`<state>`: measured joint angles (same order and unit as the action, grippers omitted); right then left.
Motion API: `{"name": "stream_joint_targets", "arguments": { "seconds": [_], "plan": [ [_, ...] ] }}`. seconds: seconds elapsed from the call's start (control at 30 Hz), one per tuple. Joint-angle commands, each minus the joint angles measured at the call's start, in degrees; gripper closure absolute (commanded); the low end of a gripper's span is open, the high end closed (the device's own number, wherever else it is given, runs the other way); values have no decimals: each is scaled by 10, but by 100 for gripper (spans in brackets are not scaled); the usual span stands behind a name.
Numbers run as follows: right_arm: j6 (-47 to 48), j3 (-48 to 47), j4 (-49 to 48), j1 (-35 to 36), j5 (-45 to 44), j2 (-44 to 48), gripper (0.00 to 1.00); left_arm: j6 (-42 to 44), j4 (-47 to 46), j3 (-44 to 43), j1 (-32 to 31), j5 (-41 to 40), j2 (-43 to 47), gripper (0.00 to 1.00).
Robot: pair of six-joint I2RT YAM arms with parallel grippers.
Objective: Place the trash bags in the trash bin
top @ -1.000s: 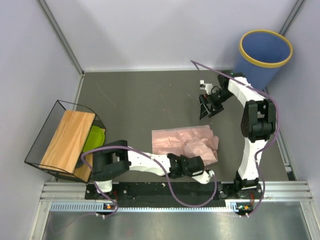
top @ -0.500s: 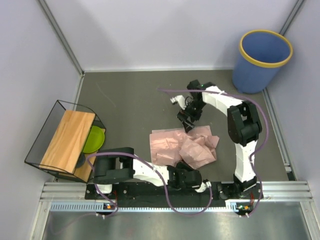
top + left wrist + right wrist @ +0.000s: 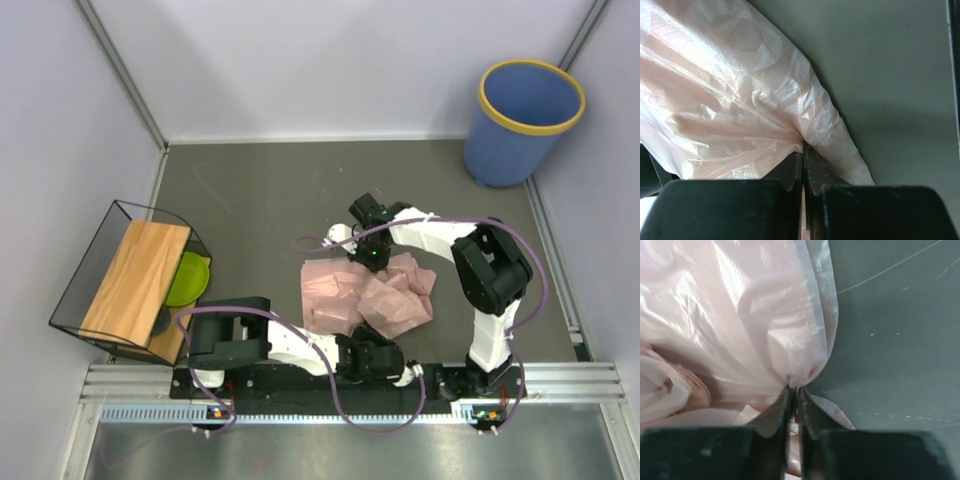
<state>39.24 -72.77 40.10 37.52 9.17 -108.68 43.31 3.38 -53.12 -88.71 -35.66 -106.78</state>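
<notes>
The pale pink trash bags (image 3: 365, 293) lie crumpled in a heap on the dark table, in front of the arm bases. My right gripper (image 3: 373, 258) is down at the heap's far edge and is shut on a pinch of pink film (image 3: 790, 340). At the heap's near edge my left gripper (image 3: 362, 352) is shut on another fold of the pink plastic (image 3: 740, 115). The blue trash bin (image 3: 528, 120) with its yellow rim stands upright in the far right corner, well apart from both grippers.
A black wire basket (image 3: 118, 215) holding a wooden board (image 3: 137, 278) and a green bowl (image 3: 190, 277) stands at the left edge. Grey walls close the table on the left, back and right. Purple cables loop from both arms.
My right arm has swung from near the bin down to the far edge of the bag heap, and its gripper has closed on the plastic. The left gripper stays shut on the heap.
</notes>
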Motion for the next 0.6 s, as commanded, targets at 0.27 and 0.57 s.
{"name": "stream_joint_targets", "arguments": {
  "seconds": [0.27,0.57],
  "plan": [
    [-122,-140,-34,-125,-31,-30,100,-2,-15,13,43,-10,20,70],
    [-138,-204,-46,-173,16,-12,100,-61,154,-33,51,203,191,39]
  ]
}}
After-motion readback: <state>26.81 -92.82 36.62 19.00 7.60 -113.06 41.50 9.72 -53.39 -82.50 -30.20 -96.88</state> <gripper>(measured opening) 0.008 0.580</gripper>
